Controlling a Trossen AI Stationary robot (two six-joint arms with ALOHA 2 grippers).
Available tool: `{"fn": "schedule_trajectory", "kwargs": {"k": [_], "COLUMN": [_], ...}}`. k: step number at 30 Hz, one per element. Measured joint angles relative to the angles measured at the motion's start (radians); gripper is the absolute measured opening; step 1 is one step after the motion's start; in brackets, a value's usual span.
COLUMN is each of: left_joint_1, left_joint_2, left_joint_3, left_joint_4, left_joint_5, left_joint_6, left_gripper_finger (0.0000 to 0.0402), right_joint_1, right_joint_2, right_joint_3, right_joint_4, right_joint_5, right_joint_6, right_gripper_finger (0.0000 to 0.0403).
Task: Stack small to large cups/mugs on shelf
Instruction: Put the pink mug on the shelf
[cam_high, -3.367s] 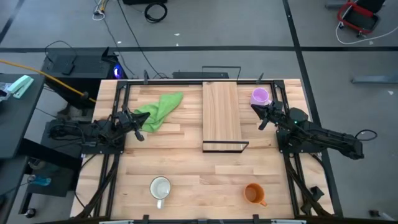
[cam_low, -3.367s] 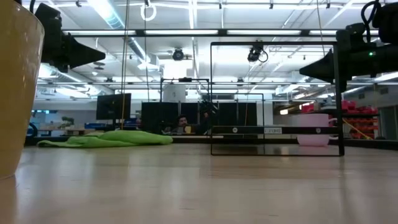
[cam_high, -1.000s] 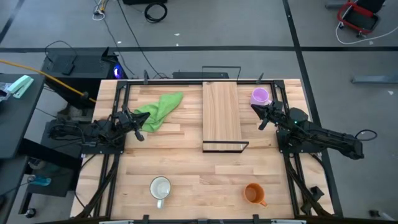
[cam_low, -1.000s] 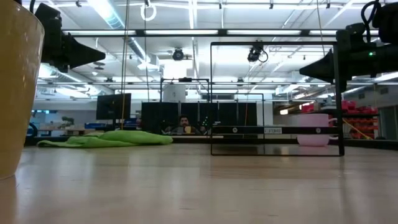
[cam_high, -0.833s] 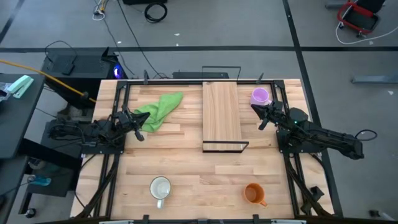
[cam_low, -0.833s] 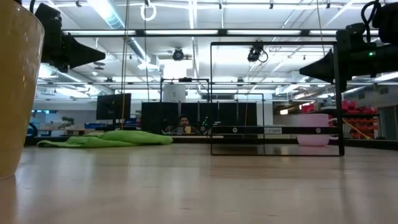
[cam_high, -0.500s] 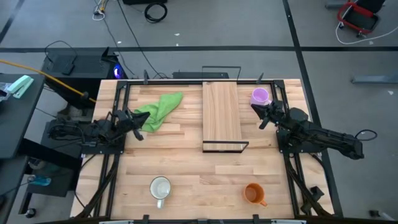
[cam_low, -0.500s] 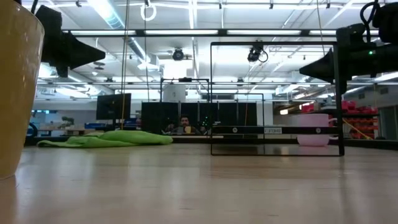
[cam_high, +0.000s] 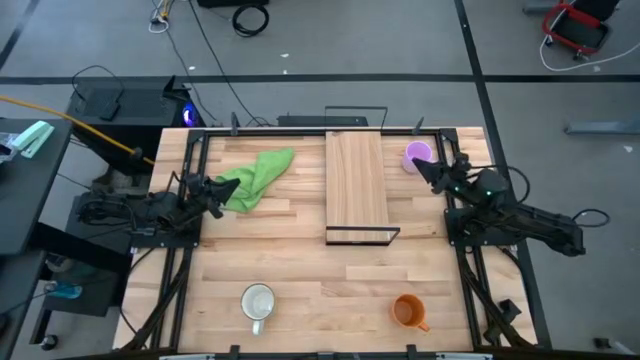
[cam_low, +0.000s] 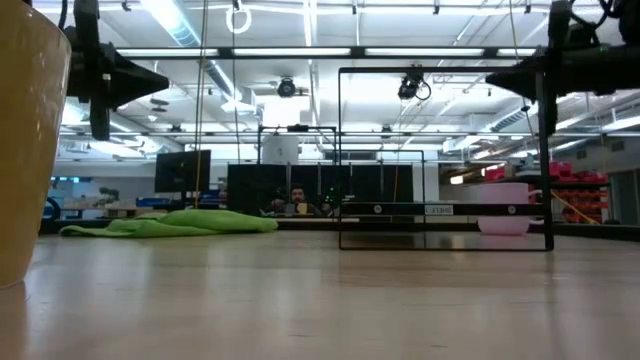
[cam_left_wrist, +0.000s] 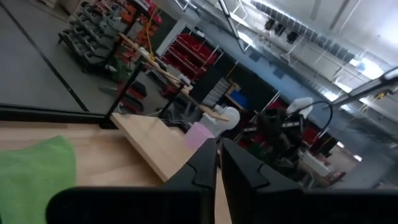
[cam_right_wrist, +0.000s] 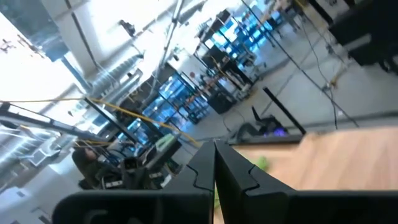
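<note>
- The purple mug (cam_high: 417, 156) sat on the bench (cam_high: 300, 270), just right of the shelf (cam_high: 356, 180).
- The right gripper (cam_high: 422, 167) was clenched beside it.
- The left gripper (cam_high: 219, 184), also clenched, was high above the edge of the green cloth (cam_high: 255, 174).

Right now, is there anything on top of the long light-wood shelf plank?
No. The long light-wood shelf plank shows bare wood from above, with no mug on it. What lies under it is covered.

Shelf (cam_high: 356, 180) lies between cloth (cam_high: 254, 176) and far-right mug (cam_high: 416, 155).
</note>
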Motion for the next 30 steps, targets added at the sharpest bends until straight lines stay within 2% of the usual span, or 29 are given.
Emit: {"fn": "schedule_trajectory", "kwargs": {"k": [5, 11, 17, 23, 27, 30], "left_joint_1": [0.0, 0.001, 0.005, 0.081, 0.136, 0.164], "left_joint_2": [0.0, 0.0, 0.0, 0.001, 0.022, 0.067], "left_joint_3": [0.0, 0.003, 0.088, 0.261, 0.392, 0.47], "left_joint_4": [0.003, 0.009, -0.018, -0.353, -0.577, -0.684], "left_joint_5": [-0.003, 0.0, -0.008, -0.046, -0.027, 0.003], "left_joint_6": [0.031, 0.054, 0.227, 0.206, 0.167, 0.156], "left_gripper_finger": [0.0031, 0.0023, 0.0022, 0.0029, 0.0035, 0.0036], "right_joint_1": [0.0, -0.006, -0.041, -0.087, -0.116, -0.141], "right_joint_2": [0.002, 0.002, 0.002, 0.032, 0.099, 0.173], "right_joint_3": [0.042, 0.097, 0.168, 0.269, 0.341, 0.398], "right_joint_4": [-0.014, -0.133, -0.228, -0.381, -0.456, -0.499], "right_joint_5": [0.0, 0.003, 0.022, 0.022, 0.023, 0.025], "right_joint_6": [-0.066, -0.06, -0.064, -0.072, -0.094, -0.116], "right_gripper_finger": [0.0012, 0.0012, 0.0012, 0.003, 0.0046, 0.0053]}}
